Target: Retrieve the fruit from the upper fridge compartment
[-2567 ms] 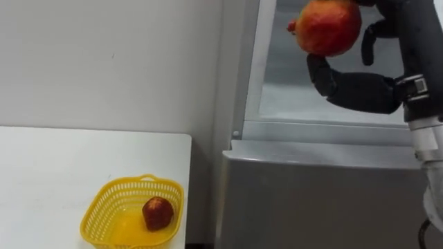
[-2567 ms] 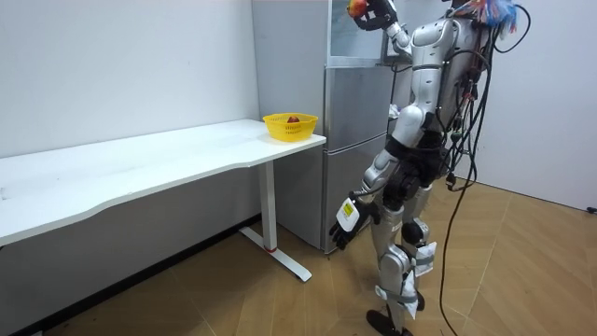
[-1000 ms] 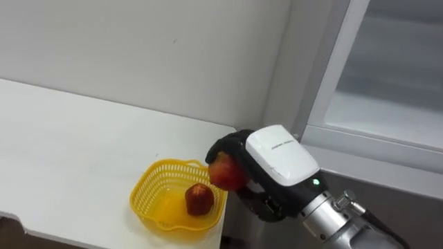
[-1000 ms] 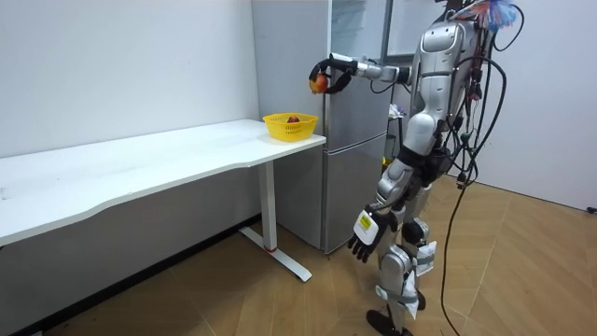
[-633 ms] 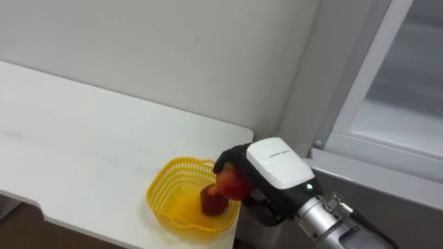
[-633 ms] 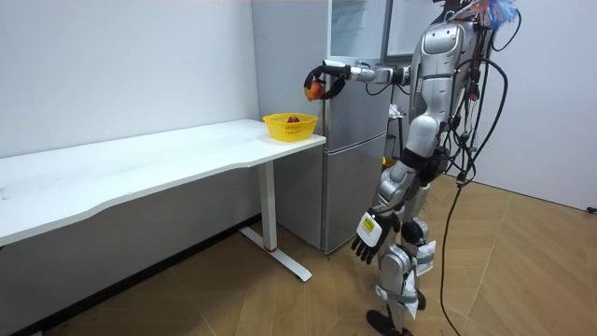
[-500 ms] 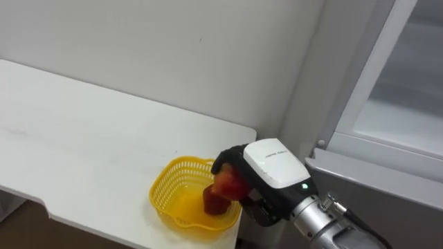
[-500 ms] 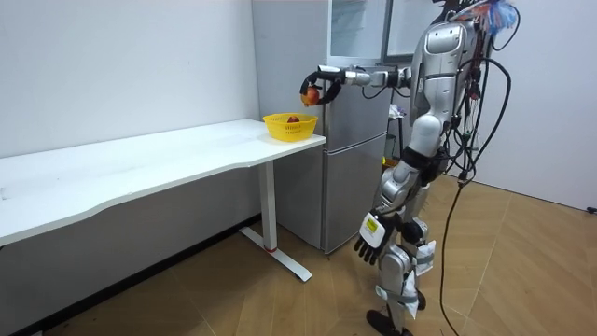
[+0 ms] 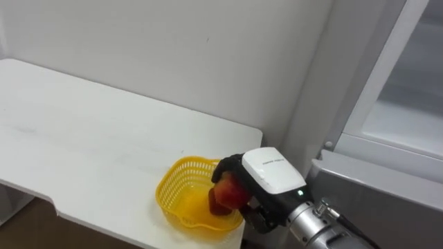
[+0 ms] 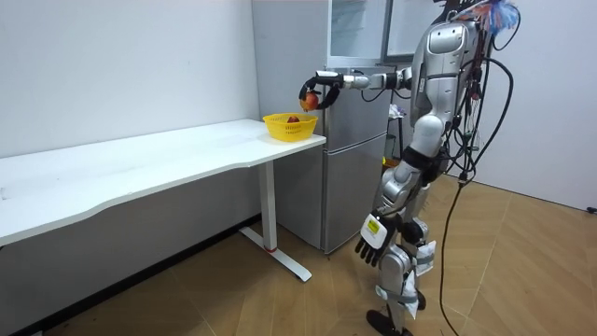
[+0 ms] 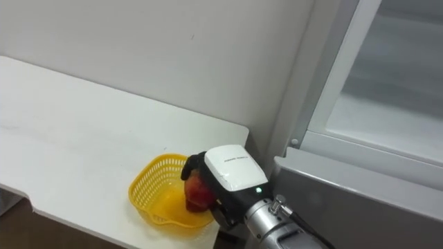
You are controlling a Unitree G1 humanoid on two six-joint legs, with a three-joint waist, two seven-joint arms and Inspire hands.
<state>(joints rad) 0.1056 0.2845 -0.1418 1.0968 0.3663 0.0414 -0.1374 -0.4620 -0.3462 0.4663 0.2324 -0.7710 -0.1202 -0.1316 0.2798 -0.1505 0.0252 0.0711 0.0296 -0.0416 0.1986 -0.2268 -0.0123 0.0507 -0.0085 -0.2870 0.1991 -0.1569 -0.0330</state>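
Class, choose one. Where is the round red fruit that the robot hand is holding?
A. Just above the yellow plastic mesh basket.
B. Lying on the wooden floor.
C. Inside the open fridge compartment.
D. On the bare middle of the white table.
A: the right robot hand is curled round the round red fruit just above the yellow plastic mesh basket at the white table's end beside the grey fridge.

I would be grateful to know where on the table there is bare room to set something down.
The table is bare from the basket leftward to its far end, and in the strip between basket and wall. The corner by the fridge is crowded: the basket holds a fruit, and the right hand holds a pomegranate over it.
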